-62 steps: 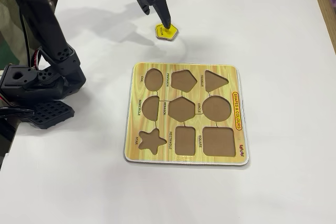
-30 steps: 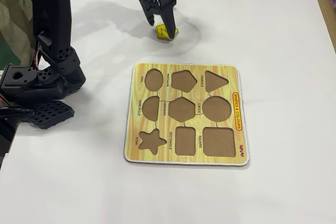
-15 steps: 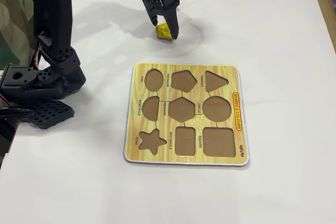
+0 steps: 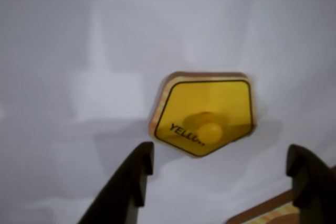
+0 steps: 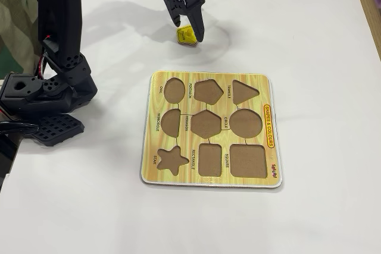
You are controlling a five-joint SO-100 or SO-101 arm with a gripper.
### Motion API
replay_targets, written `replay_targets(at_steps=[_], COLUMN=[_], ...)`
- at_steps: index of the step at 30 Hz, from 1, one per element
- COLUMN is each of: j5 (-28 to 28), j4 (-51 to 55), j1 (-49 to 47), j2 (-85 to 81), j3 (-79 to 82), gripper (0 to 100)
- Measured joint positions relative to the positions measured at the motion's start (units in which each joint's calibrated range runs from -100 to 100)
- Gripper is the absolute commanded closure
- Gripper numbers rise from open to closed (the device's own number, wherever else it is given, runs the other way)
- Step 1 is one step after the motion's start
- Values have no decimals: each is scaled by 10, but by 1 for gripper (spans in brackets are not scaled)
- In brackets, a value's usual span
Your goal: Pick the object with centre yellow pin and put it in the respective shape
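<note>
white table point(image 5: 321, 34) carries yellow wood-grain shape board point(image 5: 271, 173) w/ brown cutouts near middle, small yellow pentagon piece point(image 5: 186, 34) flat on top beyond the board, black arm base point(image 5: 41, 102) at left edge.

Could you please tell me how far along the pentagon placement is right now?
Nothing is placed yet: the brown pentagon cutout in the yellow wood-grain shape board is empty. In hand: the open black claw straddles the flat yellow pentagon piece on the white table, not gripping it. Grasping, carrying and inserting remain.
</note>
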Motion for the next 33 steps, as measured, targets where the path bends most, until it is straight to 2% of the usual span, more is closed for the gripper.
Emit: replay_targets(at_steps=[6,18,24,33], j5=[2,-1,0,2], j4=[-34,-37,-37,-38], j1=[0,0,0,1], j2=[0,31,34,34], j3=[0,0,-2,-9], gripper=[72,72,83,83])
